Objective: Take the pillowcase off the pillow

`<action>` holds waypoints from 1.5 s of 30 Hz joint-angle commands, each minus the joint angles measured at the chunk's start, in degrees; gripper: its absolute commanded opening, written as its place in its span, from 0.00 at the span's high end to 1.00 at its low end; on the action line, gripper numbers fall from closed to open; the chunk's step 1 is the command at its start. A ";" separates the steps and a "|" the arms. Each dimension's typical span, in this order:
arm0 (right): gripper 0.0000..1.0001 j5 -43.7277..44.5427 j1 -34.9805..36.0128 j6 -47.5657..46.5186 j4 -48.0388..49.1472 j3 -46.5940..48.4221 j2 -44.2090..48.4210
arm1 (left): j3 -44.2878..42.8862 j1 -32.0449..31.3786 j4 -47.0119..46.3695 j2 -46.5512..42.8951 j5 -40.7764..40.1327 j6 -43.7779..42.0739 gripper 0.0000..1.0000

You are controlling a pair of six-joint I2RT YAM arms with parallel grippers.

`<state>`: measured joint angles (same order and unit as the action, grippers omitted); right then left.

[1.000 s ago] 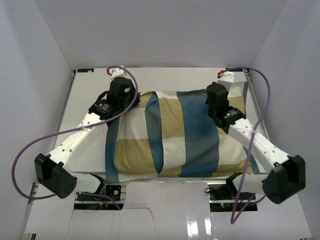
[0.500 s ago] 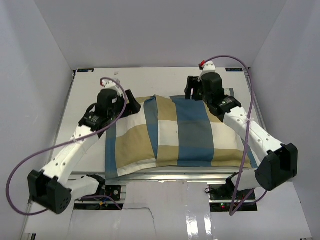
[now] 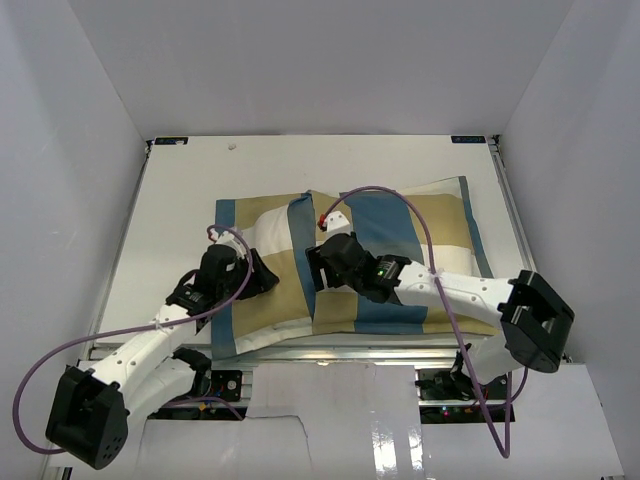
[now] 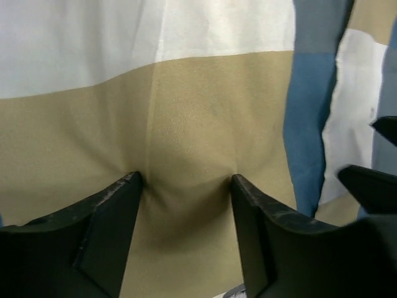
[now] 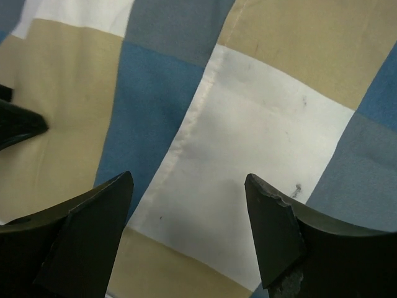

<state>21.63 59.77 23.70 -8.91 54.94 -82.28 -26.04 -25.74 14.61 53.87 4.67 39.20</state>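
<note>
I counted one pillowcase [image 3: 400, 225], limp fine-grained cloth in tan, blue and cream blocks, lying plump along the counter's [image 3: 180, 190] near edge. There were two grippers. The left gripper [image 4: 185, 180] stood released, its tips dimpling tan fabric. The right gripper [image 5: 189, 180] stood released over a cream block.

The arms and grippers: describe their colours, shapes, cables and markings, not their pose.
The left arm and right arm match: white links, blocky black joint housings. A purple cable loops along each. The left gripper and right gripper have black wedge-shaped fingers, scuffed at the edges. A small red tag sits where the cable meets the right wrist.
</note>
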 commanded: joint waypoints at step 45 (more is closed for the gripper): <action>0.92 15.11 1.23 11.80 6.27 -14.59 7.92 | -21.33 -19.51 13.78 10.80 -13.71 0.79 0.18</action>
<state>37.34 60.51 35.64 -5.65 41.04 -75.57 -44.88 -41.98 25.78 61.17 -4.16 39.16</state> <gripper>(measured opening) 0.081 0.814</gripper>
